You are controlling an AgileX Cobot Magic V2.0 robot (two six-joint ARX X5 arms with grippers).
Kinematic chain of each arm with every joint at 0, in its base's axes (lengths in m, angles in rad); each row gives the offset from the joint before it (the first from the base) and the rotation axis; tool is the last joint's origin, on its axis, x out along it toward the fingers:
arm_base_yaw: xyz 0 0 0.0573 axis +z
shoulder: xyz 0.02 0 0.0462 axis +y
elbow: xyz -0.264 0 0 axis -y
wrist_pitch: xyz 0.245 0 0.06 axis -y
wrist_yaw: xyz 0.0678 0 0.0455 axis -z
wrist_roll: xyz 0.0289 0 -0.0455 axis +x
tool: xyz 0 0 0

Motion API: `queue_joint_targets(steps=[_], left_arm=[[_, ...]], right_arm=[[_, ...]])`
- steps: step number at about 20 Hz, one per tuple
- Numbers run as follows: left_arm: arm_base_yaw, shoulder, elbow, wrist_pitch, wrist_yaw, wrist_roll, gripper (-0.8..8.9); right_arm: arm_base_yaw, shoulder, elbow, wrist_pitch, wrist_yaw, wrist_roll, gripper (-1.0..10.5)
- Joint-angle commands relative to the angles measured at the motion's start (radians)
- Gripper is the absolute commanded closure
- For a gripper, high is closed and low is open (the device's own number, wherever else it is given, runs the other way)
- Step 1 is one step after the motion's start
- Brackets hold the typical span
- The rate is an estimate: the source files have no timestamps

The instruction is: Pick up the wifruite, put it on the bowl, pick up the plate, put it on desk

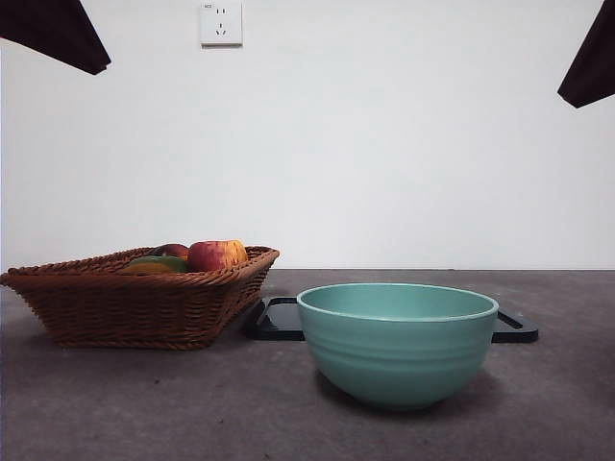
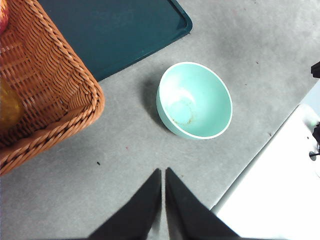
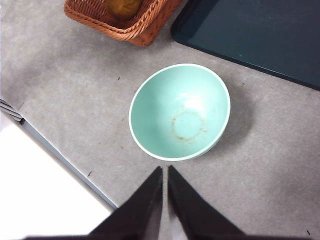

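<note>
Grey and faintly mottled, the worktop (image 1: 115,403) carries everything under a plain white wall. Nearest the front camera stands the teal-green bowl (image 1: 397,341), upright, with faint ridges round its outside; the wrist views show it holding nothing, only a brownish ring stain at its bottom. Just behind the bowl lies a glossy dark tray (image 1: 279,322), flat on the worktop, its ends showing on both sides of the bowl. To the tray's left, close beside it, sits a brown wicker basket (image 1: 135,303) with fruit inside: a red-yellow apple (image 1: 216,254), a green fruit (image 1: 163,261), a dark red one behind, and an orange-brown rounded fruit, the wifruite (image 3: 122,7), lying near the basket's corner as seen from the right wrist.

Both arms hang high above the worktop, showing in the front view only as dark tips at the top corners. The left tool (image 2: 163,172) has its jaws drawn together to a thin slit, gripping nothing, over bare worktop near the bowl. The right tool (image 3: 165,170) is likewise nearly closed and holds nothing, above the worktop at the bowl's rim.

Farthest back, a white wall socket (image 1: 221,23) bears tiny print too small to read.
</note>
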Motion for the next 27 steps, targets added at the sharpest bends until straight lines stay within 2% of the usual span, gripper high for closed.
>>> queue_joint_targets(steps=[1, 6, 9, 14, 16, 19, 22, 27], left_arm=[[-0.005, 0.007, 0.019, 0.009, 0.005, -0.002, 8.04], [-0.005, 0.002, 0.019, 0.007, 0.005, -0.002, 8.04], [0.021, -0.075, 0.019, 0.058, -0.025, 0.016, 8.04], [0.25, -0.338, -0.058, 0.451, -0.033, 0.064, 8.05], [0.348, -0.459, -0.138, 0.579, -0.053, 0.096, 8.04], [0.433, -0.616, -0.298, 0.702, -0.165, 0.117, 8.05], [0.47, -0.743, -0.481, 0.774, -0.212, 0.098, 8.05], [0.478, -0.877, -0.729, 0.808, -0.25, 0.042, 8.05]], right_arm=[[0.009, 0.005, 0.018, 0.012, 0.0, -0.006, 9.4], [0.009, 0.005, 0.018, 0.011, 0.0, -0.006, 9.4], [0.009, 0.005, 0.017, 0.012, 0.0, -0.006, 9.4], [0.009, 0.005, 0.017, 0.013, 0.0, -0.006, 9.4], [0.009, 0.005, 0.018, 0.013, 0.0, -0.006, 9.4], [0.009, 0.005, 0.017, 0.013, 0.0, -0.006, 9.4], [0.009, 0.005, 0.018, 0.013, 0.0, -0.006, 9.4], [0.009, 0.005, 0.017, 0.013, 0.0, -0.006, 9.4]])
